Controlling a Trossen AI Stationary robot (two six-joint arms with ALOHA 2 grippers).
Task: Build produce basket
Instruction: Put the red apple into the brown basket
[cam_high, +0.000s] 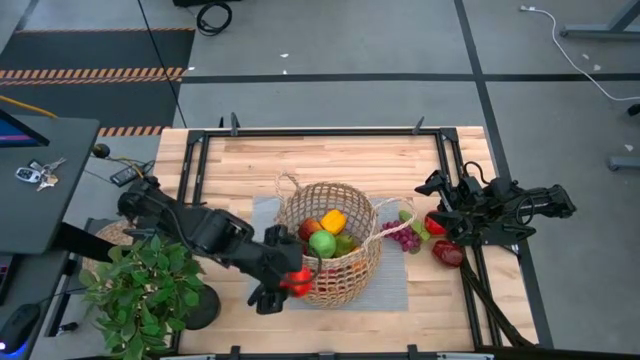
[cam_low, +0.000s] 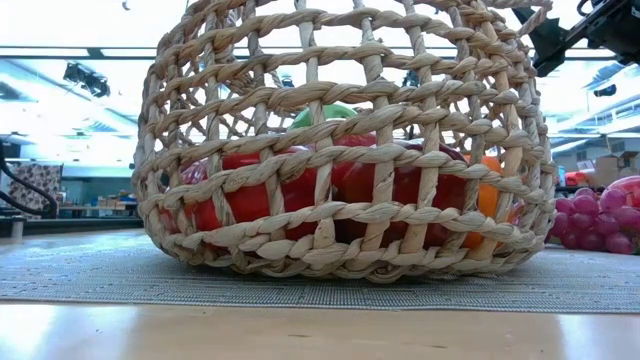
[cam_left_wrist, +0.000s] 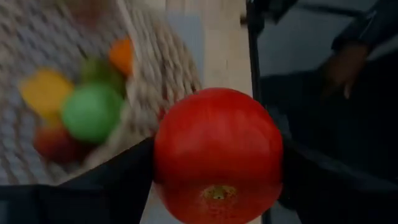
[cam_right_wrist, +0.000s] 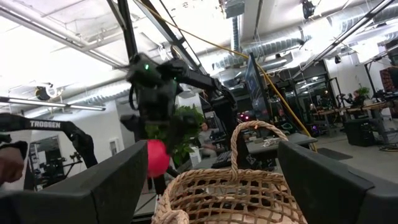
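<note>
Now red tomato (cam_left_wrist: 217, 155) in left gripper (cam_high: 285, 285) beside basket (cam_high: 345, 272).

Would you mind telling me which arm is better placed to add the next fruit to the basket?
Left. The left gripper already holds a red fruit at the basket rim. The right gripper is open and empty.

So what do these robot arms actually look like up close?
Both are dark, near-black jointed arms built from chunky segments. The left arm and right arm each end in a two-fingered tool: the left tool and right tool. The fingers are broad, flat, matte dark slabs. Dark cables trail from the right arm's base. I can't make out any markings on them.
</note>
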